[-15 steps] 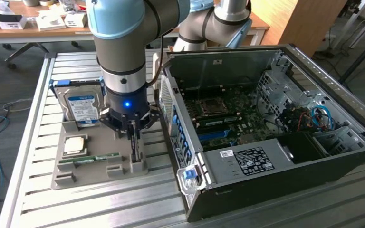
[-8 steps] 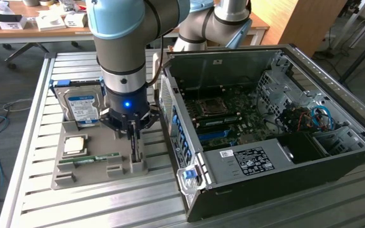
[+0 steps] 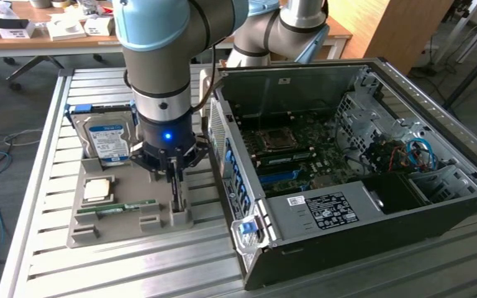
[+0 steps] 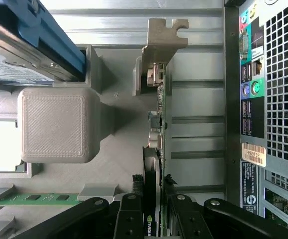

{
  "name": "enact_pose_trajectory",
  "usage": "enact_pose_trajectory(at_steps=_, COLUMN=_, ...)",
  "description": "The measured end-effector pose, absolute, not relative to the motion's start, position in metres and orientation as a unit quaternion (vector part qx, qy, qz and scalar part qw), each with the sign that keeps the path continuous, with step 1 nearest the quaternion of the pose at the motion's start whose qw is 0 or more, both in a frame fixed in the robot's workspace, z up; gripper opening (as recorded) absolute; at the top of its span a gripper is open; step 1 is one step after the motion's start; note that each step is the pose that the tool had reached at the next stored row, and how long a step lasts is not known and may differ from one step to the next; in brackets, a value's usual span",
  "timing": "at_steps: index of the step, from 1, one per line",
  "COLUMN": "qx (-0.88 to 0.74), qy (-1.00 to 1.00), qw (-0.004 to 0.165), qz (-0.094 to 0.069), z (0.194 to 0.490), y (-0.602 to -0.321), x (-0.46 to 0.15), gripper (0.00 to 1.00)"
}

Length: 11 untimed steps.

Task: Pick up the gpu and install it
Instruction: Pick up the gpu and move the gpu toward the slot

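Observation:
The gpu [image 4: 153, 164] stands on edge in a slot of the grey holder [image 3: 89, 230], its dark board seen edge-on in the wrist view and its pale metal bracket [image 4: 161, 45] at the far end. In the exterior view the gpu [image 3: 177, 202] is a thin dark upright card beside the open computer case [image 3: 346, 174]. My gripper [image 4: 153, 211] straddles the card's near end from above, one black finger [image 4: 131, 206] against each face, shut on it. The gripper [image 3: 174, 177] hangs straight down over the holder. The card's lower edge still sits in the slot.
In the same holder stand a hard drive [image 3: 110, 139] with a blue-white label, a square processor [image 3: 99, 189] and a green memory stick [image 3: 127, 206]. The case's rear port panel [image 4: 268, 99] is close beside the card. Everything rests on a slatted metal table [image 3: 139, 267].

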<state>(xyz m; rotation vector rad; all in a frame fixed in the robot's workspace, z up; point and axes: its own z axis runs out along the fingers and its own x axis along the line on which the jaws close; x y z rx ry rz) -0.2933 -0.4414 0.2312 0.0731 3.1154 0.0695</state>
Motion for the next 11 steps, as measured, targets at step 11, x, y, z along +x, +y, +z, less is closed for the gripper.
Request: enact_pose_trajectory(at_steps=11, qx=0.024, qy=0.999, qw=0.012, qz=0.022, z=0.253, y=-0.441, x=-0.293, gripper=0.26)
